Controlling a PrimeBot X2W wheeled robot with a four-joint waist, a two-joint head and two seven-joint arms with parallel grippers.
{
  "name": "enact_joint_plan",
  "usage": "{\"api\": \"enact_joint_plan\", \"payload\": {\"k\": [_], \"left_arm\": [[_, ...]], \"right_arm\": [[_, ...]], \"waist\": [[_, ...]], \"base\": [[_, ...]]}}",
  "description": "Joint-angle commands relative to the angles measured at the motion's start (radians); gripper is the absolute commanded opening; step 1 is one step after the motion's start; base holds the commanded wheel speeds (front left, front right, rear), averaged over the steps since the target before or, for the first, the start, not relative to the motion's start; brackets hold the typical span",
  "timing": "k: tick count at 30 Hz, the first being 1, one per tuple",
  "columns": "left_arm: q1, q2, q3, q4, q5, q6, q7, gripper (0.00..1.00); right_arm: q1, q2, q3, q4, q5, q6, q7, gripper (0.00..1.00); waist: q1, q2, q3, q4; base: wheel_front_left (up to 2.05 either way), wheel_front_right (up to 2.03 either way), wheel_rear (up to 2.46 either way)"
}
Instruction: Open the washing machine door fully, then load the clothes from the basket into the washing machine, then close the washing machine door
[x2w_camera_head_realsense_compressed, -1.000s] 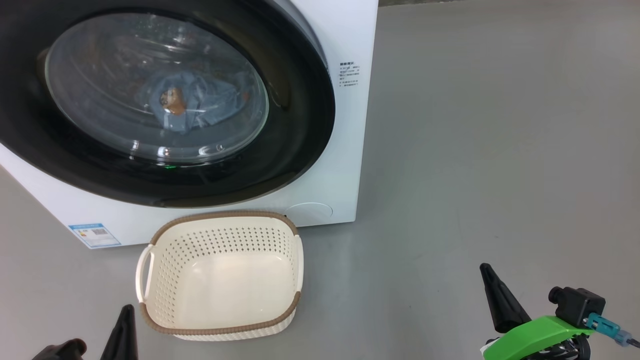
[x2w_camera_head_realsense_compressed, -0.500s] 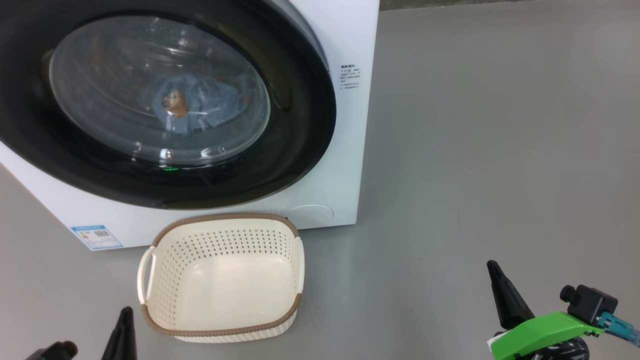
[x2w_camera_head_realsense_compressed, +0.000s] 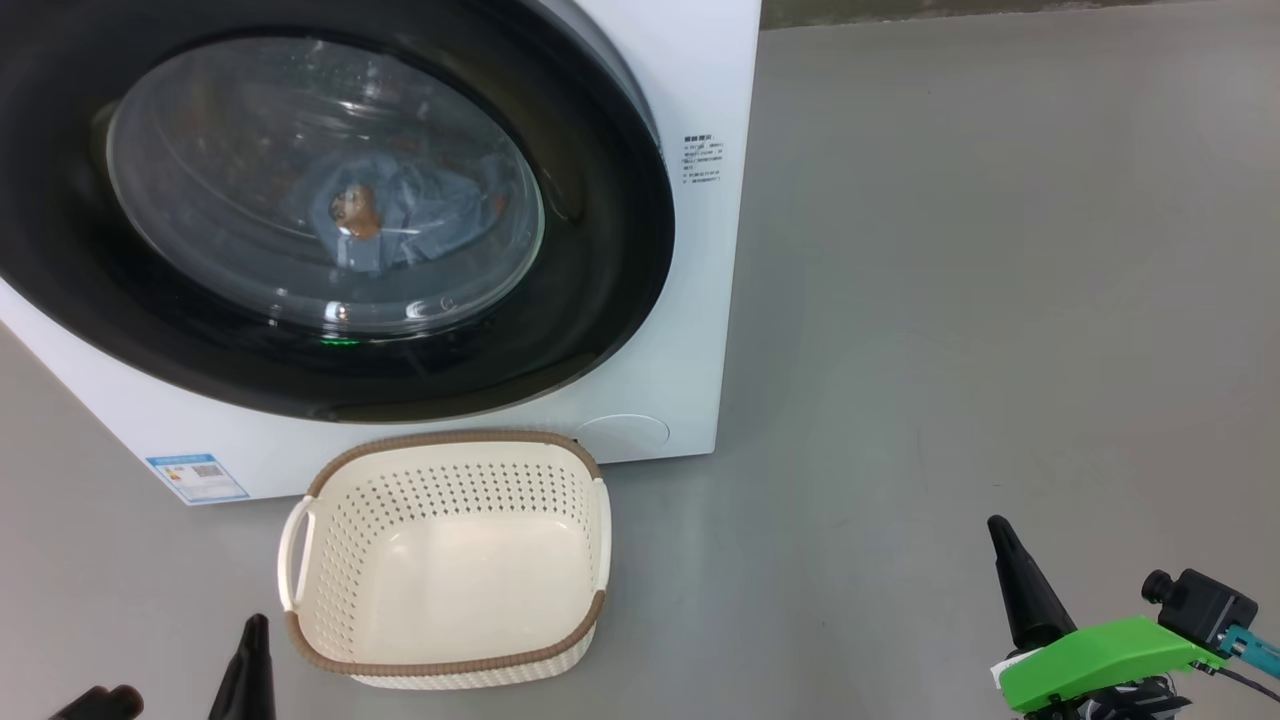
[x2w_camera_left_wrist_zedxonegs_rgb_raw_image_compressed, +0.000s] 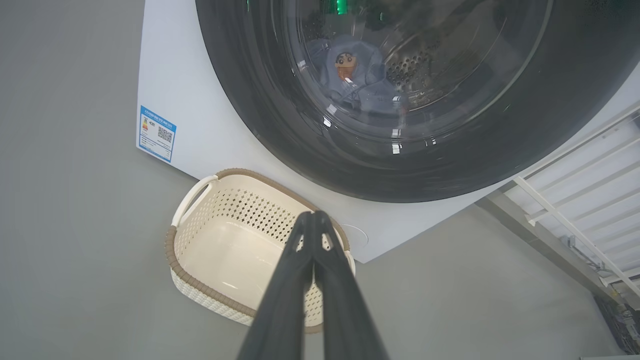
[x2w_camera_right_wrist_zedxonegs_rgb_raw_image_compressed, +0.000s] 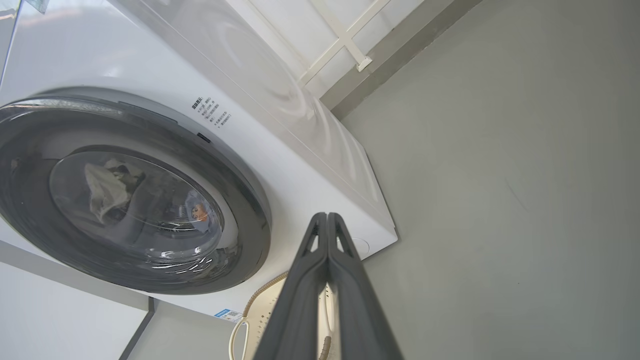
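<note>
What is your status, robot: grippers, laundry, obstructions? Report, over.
Left gripper and right gripper shut, empty. Washing machine door closed, clothes inside. Basket empty, on floor before door.

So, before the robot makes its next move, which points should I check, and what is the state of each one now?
1. The door is shut: ok, it sits against the machine front.
2. The door is latched: cannot tell.
3. The clothes are inside: ok, they show through the door.
4. The basket is empty: ok.
5. The left gripper is free: ok, shut on nothing.
6. The right gripper is free: ok, shut on nothing.
</note>
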Motion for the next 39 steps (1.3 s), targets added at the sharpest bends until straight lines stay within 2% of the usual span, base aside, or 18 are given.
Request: {"api": "enact_joint_plan", "payload": {"k": [1,39], "left_arm": [[-0.041,0.013,0.023,-0.028,-0.025,-0.001,0.005,0.0],[-0.071,-0.013,0.057,-0.043,-0.391,-0.001,0.114,0.0]], "right_arm": [[-0.015,-0.002,-0.004,-0.03,0.026,0.0,0.009,0.0],[-0.011,0.026,-0.072,-0.068,0.345,-0.001,0.118,0.0]], "waist": [[-0.0001,0.0,-0.001,0.0],[-0.0001,0.0,-0.024,0.008]], "base": [[0.0,0.0,0.0],[0.0,0.0,0.0]]}}
